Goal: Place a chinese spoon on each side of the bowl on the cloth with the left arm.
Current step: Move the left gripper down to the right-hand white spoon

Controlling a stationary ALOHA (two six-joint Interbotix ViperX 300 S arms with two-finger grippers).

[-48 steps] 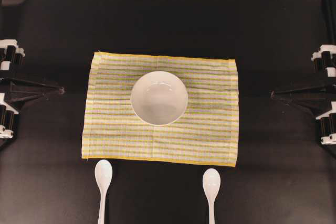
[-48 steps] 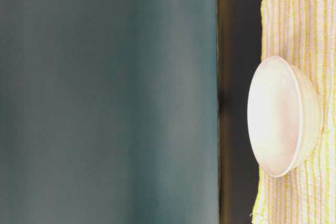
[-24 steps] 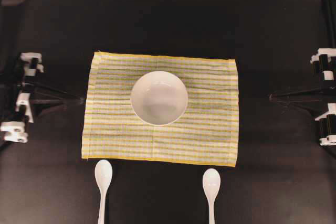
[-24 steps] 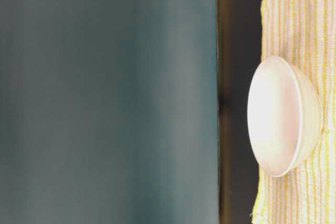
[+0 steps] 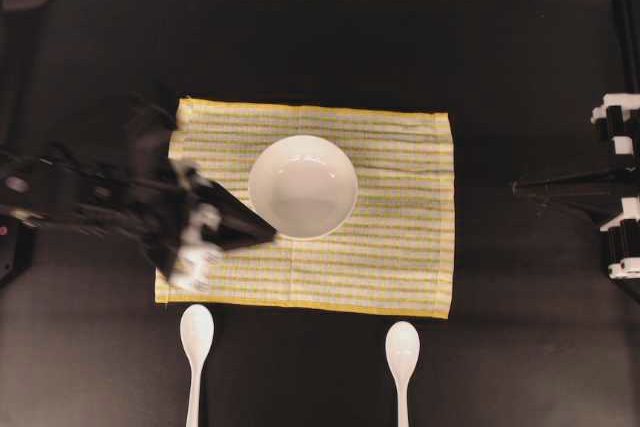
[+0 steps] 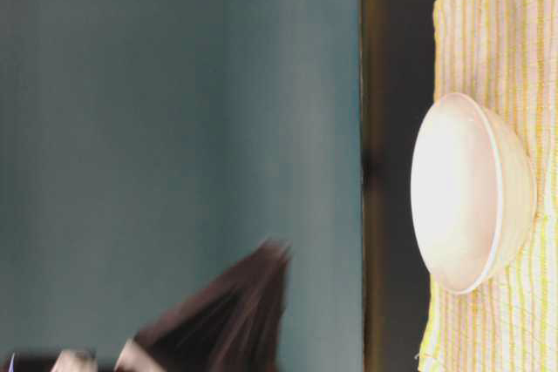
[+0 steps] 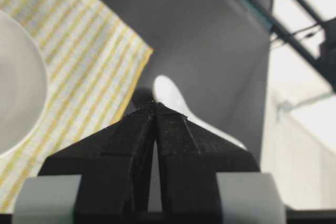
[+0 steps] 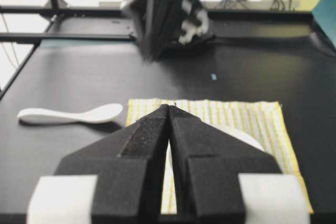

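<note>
The opening reach is under way: neither spoon has been picked up. In the overhead view the left spoon point(image 5: 196, 339) and the right spoon point(image 5: 402, 347) lie on the dark worktop point(image 5: 520, 347) just below the lower edge of the cloth point(image 5: 400, 247), at lower centre of the frame, while the bowl point(image 5: 302, 187) sits on the cloth's upper middle. The left hand point(image 5: 262, 232) hangs over the cloth's left part, its tip close to the bowl's lower-left rim, fingers pressed together and holding nothing; the left wrist view shows the clenched jaws with a spoon bowl point(image 7: 170, 95) beyond them. The right hand point(image 8: 169, 109) is likewise clenched and empty, parked at the right edge.

Next, I judge, the left hand must open, swing toward the lower right and descend toward the right spoon.

Compared with a second ago, the left arm has swept in from the left edge onto the cloth and rolled its wrist; cloth, bowl and spoons lie unchanged.
</note>
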